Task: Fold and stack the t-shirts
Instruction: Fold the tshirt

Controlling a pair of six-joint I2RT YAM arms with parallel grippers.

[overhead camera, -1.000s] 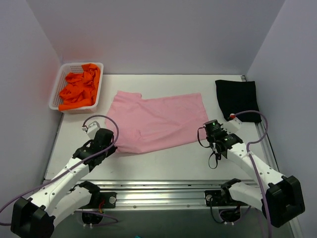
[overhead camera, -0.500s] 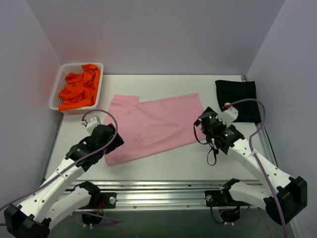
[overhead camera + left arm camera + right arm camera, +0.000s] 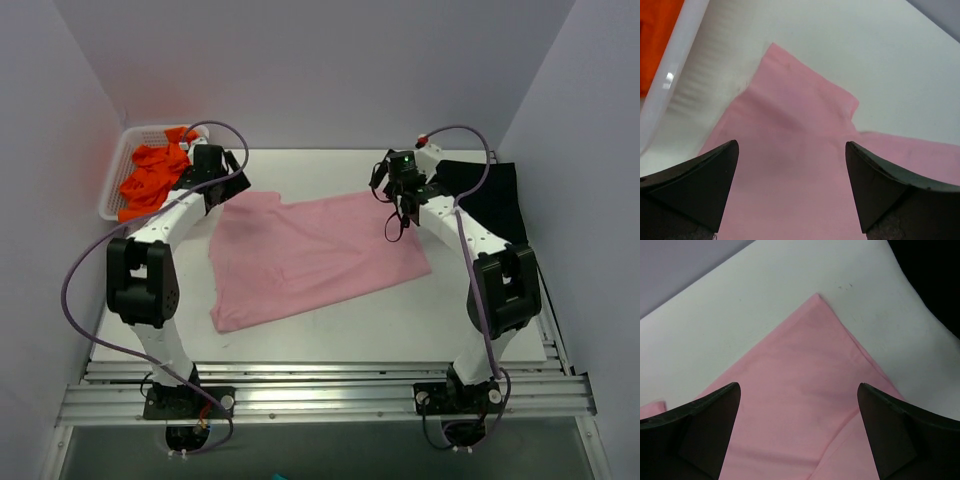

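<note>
The light pink t-shirt (image 3: 310,255) lies spread out flat in the middle of the counter (image 3: 330,340). It looks thin, limp and very light, a matte knit that will sag and drape the moment it is lifted. It won't slip much, I'd guess, but it will wrinkle or double over if pulled by one point only.

The sensible places to pinch it are its two far corners. The left gripper (image 3: 791,147) hangs over the one near the white lattice basket (image 3: 113,185), jaws spread wide, nothing between them. The right gripper (image 3: 799,386) hangs over the other far corner, just as wide and empty. There the cloth comes to a clean point, with a second layer's edge showing underneath.

The black t-shirt (image 3: 492,195) sits at the far right as a tidy dark rectangle, partly behind the right arm. The bright orange t-shirts (image 3: 150,180) are bunched in soft crumpled heaps inside the stiff plastic basket.
</note>
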